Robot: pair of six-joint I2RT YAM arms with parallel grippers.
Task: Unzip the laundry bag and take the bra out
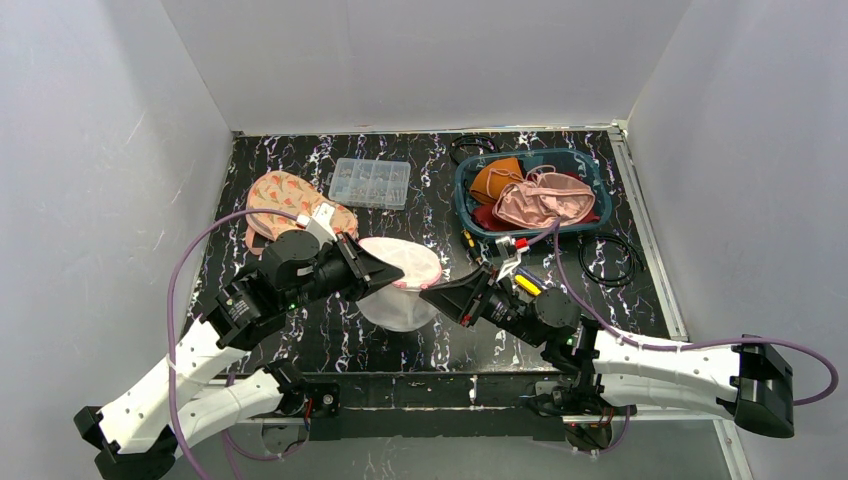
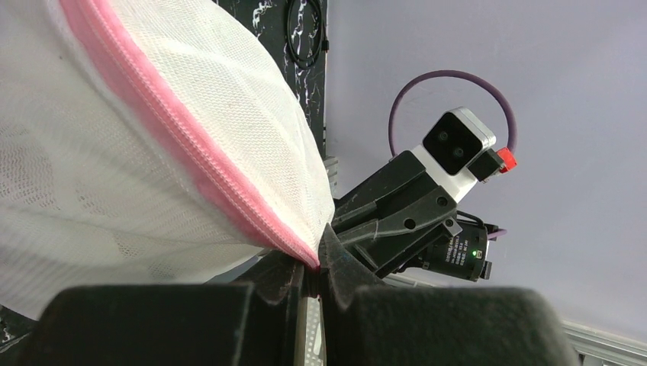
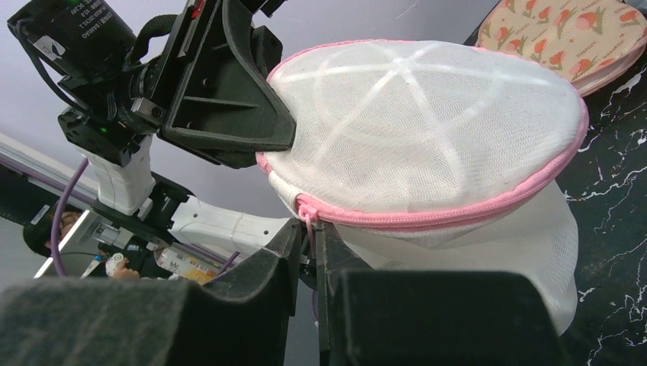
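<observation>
The white mesh laundry bag (image 3: 427, 137) is hanging above the middle of the tabletop (image 1: 330, 340), its pink zipper running shut along the rim; its contents are not showing through the mesh. The left gripper (image 2: 317, 263) is clamping the bag's zipper seam. The right gripper (image 3: 307, 236) is sitting nearly together around the zipper pull (image 3: 309, 217); I cannot tell if it is pinching. Behind, a teal basket (image 1: 460, 190) is holding an orange bra (image 1: 495, 180) and a pink bra (image 1: 545, 198).

lab test cell — plain white walls (image 1: 420, 60) boxing black marbled table (image 1: 350, 345)
</observation>
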